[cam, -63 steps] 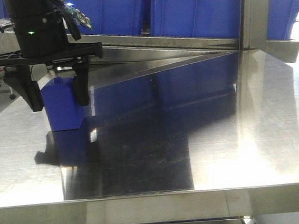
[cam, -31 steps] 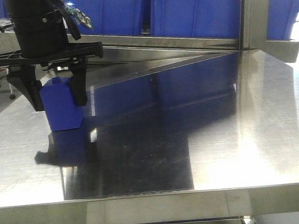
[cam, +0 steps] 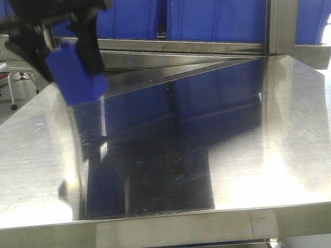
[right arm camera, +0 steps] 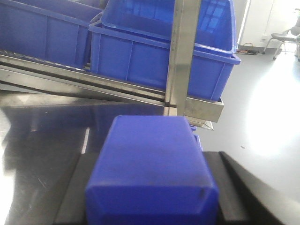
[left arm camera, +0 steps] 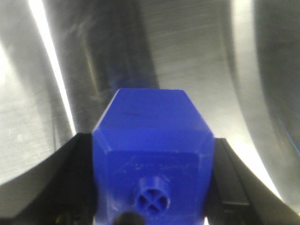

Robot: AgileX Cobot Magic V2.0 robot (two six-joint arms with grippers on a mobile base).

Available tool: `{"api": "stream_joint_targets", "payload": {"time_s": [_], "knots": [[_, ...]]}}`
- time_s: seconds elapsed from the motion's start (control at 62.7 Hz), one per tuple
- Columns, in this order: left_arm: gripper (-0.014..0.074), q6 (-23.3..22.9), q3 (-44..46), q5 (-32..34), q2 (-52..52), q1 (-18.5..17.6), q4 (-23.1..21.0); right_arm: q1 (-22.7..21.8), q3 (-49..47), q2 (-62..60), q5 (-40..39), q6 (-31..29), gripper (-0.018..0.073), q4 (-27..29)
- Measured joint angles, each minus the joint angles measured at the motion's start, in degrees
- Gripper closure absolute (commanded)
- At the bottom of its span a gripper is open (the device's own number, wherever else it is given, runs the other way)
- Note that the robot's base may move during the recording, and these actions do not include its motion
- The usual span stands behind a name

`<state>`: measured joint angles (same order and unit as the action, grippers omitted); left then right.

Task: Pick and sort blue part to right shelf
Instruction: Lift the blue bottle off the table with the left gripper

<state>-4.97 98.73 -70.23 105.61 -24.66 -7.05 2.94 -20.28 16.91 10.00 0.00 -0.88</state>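
Versus half a second earlier, the left gripper (cam: 65, 56), clamped on the blue part (cam: 77, 77), had raised it tilted off the steel table (cam: 273, 149), short of the right shelf (cam: 193, 46), so carry judged begun; the right gripper (right arm camera: 152, 157) appeared clasped on a boxier blue block (right arm camera: 150, 187).

**Hard glare on steel, softness up close**

Bright light washes the surface (cam: 259, 185) white at the right, with a dark reflection mid-frame. The blue part (cam: 79, 79) in the left tool (cam: 67, 63) is smeared by motion blur. Both wrist views are soft (the left one streaked with glare). The blue block (right arm camera: 152, 178) is unfocused and the floor (right arm camera: 272, 112) overexposed.
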Motion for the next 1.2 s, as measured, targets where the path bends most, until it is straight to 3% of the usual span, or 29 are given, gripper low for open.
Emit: {"api": "stream_joint_targets", "payload": {"time_s": [0.144,0.335,0.591,0.894,1.037,1.197], "knots": [[0.0251,6.23,-2.04,3.09,-4.8,0.0,-0.82,0.0,0.0,0.0,0.0,0.0,0.0177,0.0],[0.0253,11.56,-10.93,14.09,-11.67,0.0,-1.09,0.0,0.0,0.0,0.0,0.0,0.0177,0.0],[0.0253,12.27,-26.12,30.74,-20.86,1.11,-1.24,0.0,0.0,0.0,0.0,0.0,0.0177,0.0],[0.0254,12.3,-46.63,50.97,-37.37,7.32,-2.06,0.0,0.0,0.0,0.0,0.0,0.0177,0.0],[0.0263,12.3,-56.02,55.67,-47.63,11.28,-3.62,0.0,0.0,0.0,0.0,0.0,0.0177,0.0],[0.0263,11.12,-63.65,56.27,-58.4,15.46,-3.8,0.0,0.0,0.0,0.0,0.0,0.0177,0.0]]}}
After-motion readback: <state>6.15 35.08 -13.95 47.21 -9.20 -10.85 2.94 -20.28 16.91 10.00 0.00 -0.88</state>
